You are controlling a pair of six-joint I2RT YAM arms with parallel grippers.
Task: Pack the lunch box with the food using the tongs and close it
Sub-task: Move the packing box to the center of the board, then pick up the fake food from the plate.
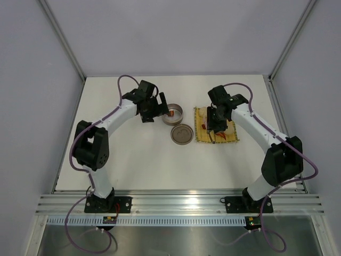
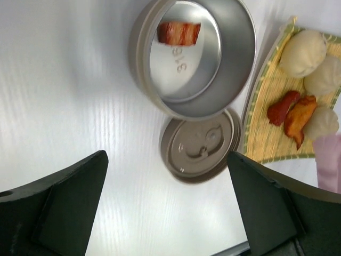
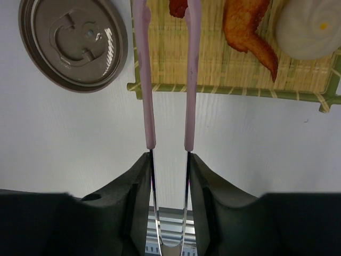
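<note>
The lunch box (image 2: 192,74) is a round silver tin standing open, with a red-brown chunk (image 2: 178,33) inside. Its flat lid (image 2: 201,145) lies on the table beside it. My left gripper (image 2: 167,156) hovers open just left of the tin (image 1: 172,113), holding nothing. My right gripper (image 3: 169,157) is shut on the tongs (image 3: 146,80), whose pink arms reach over the yellow mat (image 3: 224,69). Their tips flank a red piece (image 3: 178,6) at the frame's edge; I cannot tell whether they pinch it. On the mat lie an orange wing (image 3: 248,26) and three cream buns (image 2: 302,52).
The woven mat (image 1: 214,125) lies right of the lid (image 1: 181,134), under the right gripper (image 1: 215,124). Grey walls enclose the white table on three sides. An aluminium rail runs along the near edge by the arm bases.
</note>
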